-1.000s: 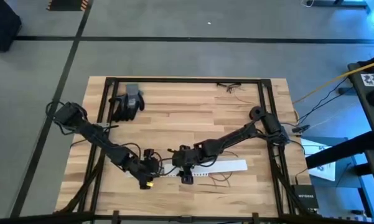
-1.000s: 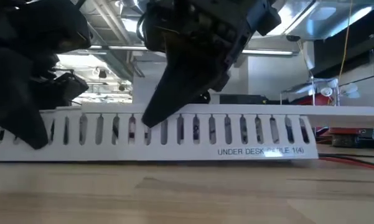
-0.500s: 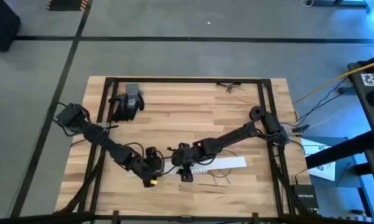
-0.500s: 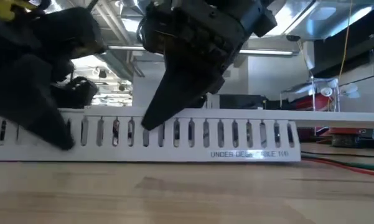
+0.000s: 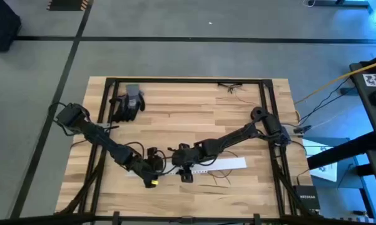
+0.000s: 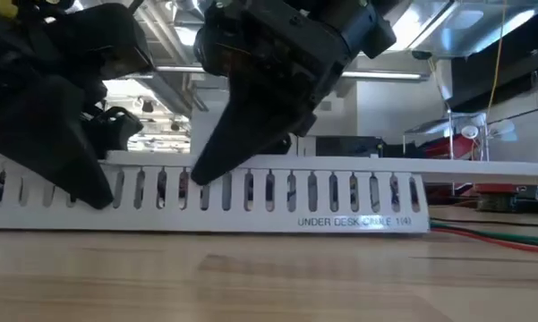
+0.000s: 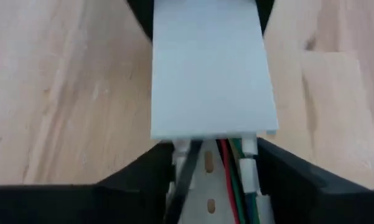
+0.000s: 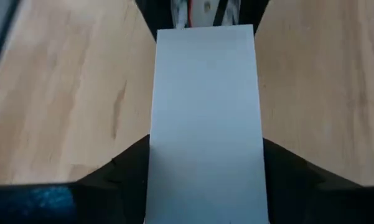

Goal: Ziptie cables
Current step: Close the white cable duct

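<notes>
The cables (image 7: pixel 231 171) are seen in the left wrist view as thin red, green and black wires lying inside a white slotted cable duct (image 5: pixel 222 165), where they emerge from under a flat white cover (image 7: pixel 208 68). The ziptie cannot be identified in any view.

In the high view the duct lies flat on the wooden table (image 5: pixel 188 119), at about 6 o'clock from the table centre, with its long axis running from 9 to 3 o'clock. In the low view its slotted side wall (image 6: pixel 251 190) is shown, printed "UNDER DESK CABLE".

The left gripper (image 5: pixel 151 172) is positioned at the 9 o'clock end of the duct. In its wrist view the fingers (image 7: pixel 292 177) are set apart on either side of the duct; whether it is pinched cannot be told.

The right gripper (image 5: pixel 186 171) is placed just to the 3 o'clock side of the left gripper. Its fingers (image 8: pixel 121 171) straddle the white cover (image 8: pixel 205 118); firm contact cannot be confirmed.

A dark glove (image 5: pixel 127 104) lies near the table's 11 o'clock corner, and loose wires (image 5: pixel 233 87) lie at the 1 o'clock edge.
</notes>
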